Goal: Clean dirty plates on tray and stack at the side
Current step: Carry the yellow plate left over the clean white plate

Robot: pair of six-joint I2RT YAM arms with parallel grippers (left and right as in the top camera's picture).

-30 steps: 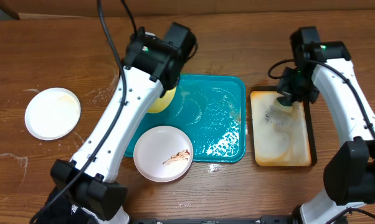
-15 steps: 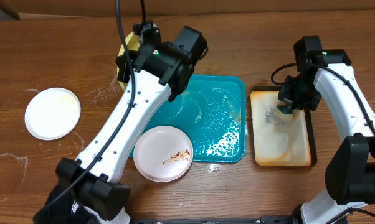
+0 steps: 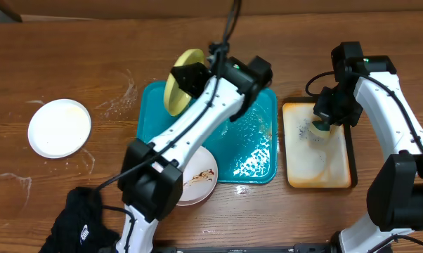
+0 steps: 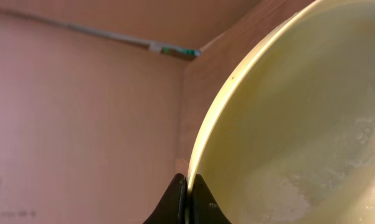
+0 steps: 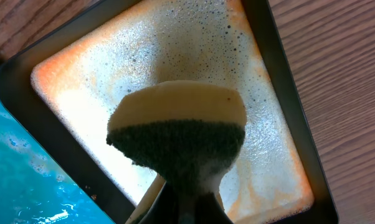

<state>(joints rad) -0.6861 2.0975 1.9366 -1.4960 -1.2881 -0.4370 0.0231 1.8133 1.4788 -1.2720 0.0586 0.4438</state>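
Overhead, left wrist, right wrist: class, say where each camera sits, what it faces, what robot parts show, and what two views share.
Overhead: above the table, looking down; left arm, right arm, teal tray, yellow-green plate.
Left wrist: looks along left gripper pinching the plate's rim.
Right wrist: looks down past right gripper, holding sponge over foamy cream tray.
Shared: overhead and left wrist both show the plate.

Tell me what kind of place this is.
Probably a robot test bench staged for dishwashing: wooden table, wet teal tray, cream tray of soapy foam, sponge in the right gripper.
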